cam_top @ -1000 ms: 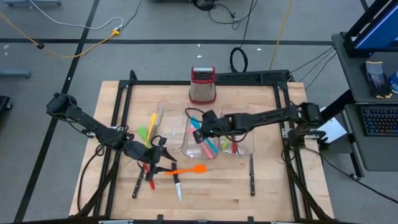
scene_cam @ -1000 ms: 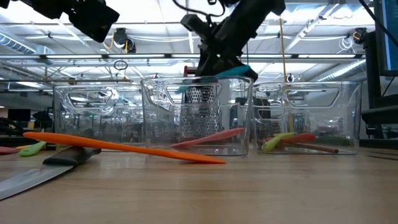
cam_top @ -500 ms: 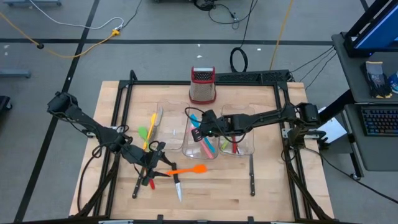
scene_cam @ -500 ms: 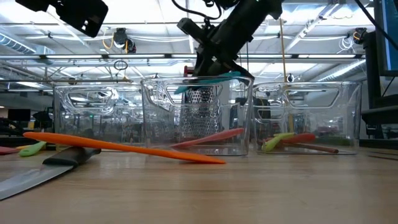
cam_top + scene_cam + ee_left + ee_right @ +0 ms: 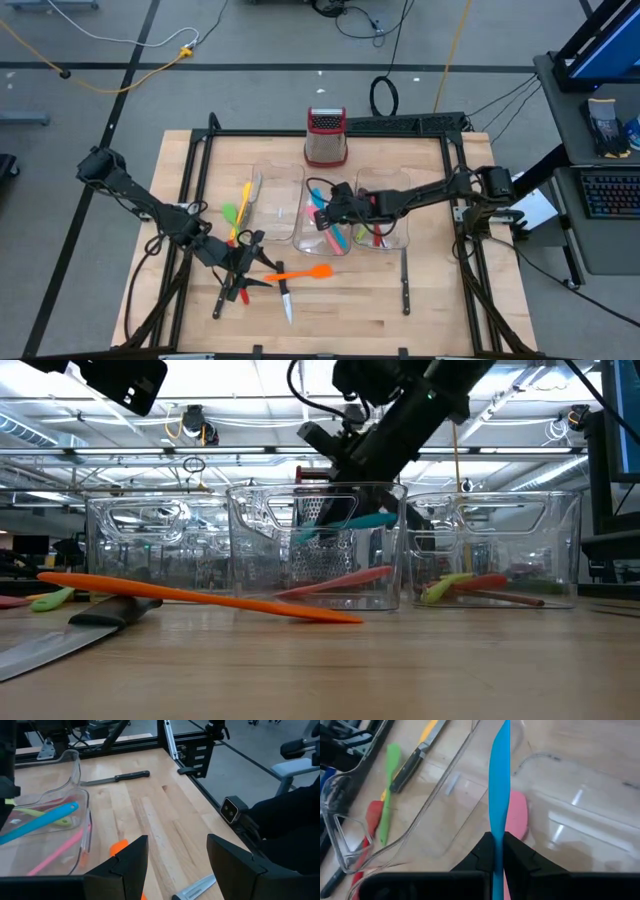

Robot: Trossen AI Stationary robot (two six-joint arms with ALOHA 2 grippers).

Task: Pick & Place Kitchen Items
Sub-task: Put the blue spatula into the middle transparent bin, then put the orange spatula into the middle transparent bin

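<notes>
A wooden table (image 5: 340, 300) framed by black rails stands on a grey floor strewn with cables; the low view looks past it into a hall of ceiling lights and trusses. At the table's far edge stands a steel box grater (image 5: 326, 138) with a red top. In front of it three clear plastic bins sit in a row: the left bin (image 5: 272, 205), the middle bin (image 5: 322, 244) and the right bin (image 5: 398, 238).

The right gripper (image 5: 326, 206) hangs over the middle bin, its fingers closed on a blue spatula (image 5: 499, 795), which in the low view tilts just inside the bin's rim (image 5: 345, 523). A pink spatula (image 5: 516, 815) lies on the bin floor below it. The right bin holds a red utensil (image 5: 490, 582) and a green one (image 5: 447, 584).

The left gripper (image 5: 243, 270) hovers well above the loose items near the table's front, its fingers spread apart and holding nothing. Around it lie an orange spatula (image 5: 303, 273), a black-handled knife (image 5: 286, 300) and a red utensil (image 5: 243, 294) partly hidden under the arm. Beside the left bin rest a yellow utensil (image 5: 243, 198) and a green spoon (image 5: 229, 213). Another black-handled knife (image 5: 405, 285) lies apart, in front of the right bin.
</notes>
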